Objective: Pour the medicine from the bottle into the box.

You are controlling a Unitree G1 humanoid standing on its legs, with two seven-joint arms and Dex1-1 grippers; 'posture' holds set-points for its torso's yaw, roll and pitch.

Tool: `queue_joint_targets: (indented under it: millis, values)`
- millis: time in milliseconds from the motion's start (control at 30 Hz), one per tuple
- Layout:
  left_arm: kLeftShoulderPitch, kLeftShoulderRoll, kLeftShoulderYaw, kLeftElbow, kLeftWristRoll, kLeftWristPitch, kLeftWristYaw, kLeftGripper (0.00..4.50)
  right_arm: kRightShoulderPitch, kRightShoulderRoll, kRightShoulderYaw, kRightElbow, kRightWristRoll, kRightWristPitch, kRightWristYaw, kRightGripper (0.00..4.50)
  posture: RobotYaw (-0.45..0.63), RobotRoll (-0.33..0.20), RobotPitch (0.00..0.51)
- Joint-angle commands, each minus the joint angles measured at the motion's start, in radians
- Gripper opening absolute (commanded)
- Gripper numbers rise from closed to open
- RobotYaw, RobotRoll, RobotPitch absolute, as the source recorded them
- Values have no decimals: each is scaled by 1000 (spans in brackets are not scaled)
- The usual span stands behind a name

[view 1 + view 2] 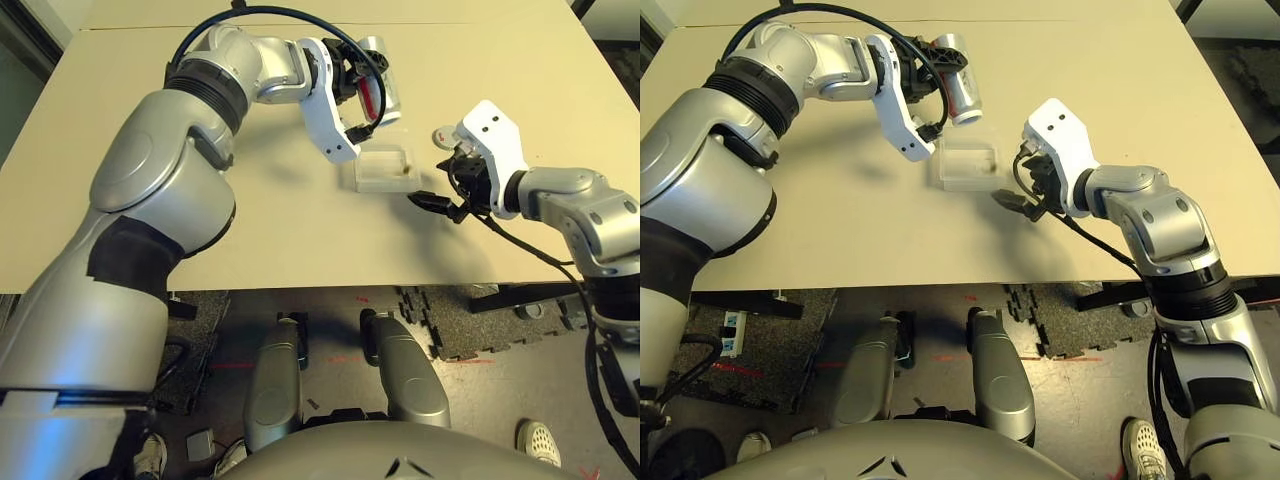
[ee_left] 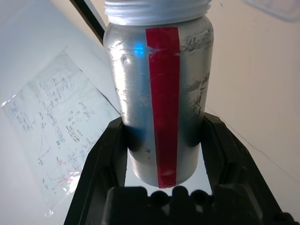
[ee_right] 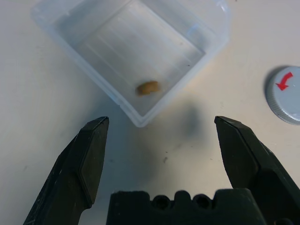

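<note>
Silver bottle (image 2: pixel 159 103) pinched by left fingers (image 2: pixel 227 154), right fingers (image 3: pixel 93 161) spread near clear box (image 3: pixel 136 51) holding brown pill (image 3: pixel 148 87)

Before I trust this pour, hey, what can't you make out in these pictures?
- Inside of the bottle: the left wrist view catches its side and threaded neck, the opening cut off by the top edge, so any contents can't be told.
- Far corner of the box: cut off by the right wrist view's top edge.
- Underside of the cap: turned away, against the table.
- Writing on the sheet, left wrist view: too small to read.
</note>
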Motion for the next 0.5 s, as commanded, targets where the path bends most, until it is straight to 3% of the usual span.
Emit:
queue_joint_targets:
  millis: [33, 100, 233, 333, 500]
  values:
    - [24, -7, 65, 26, -78, -16, -74, 2461, -3, 8, 7, 7, -7, -8, 0, 4500, -122, 0, 193]
    - [42, -8, 140, 37, -159, 0, -157, 2461, -4, 10, 6, 7, -7, -8, 1, 4500, -122, 0, 193]
    - [133, -46, 598, 63, -644, 218, -581, 2461, 2, 7, 1, 4, -2, -10, 8, 4500, -120, 0, 189]
    - [169, -70, 844, 39, -879, 435, -702, 2461, 3, 3, -4, 0, 4, -10, 16, 4500, -114, 0, 187]
    - [264, -80, 1041, -20, -1063, 595, -696, 2460, -4, 7, -16, -10, 32, 0, 43, 4500, -96, 0, 189]
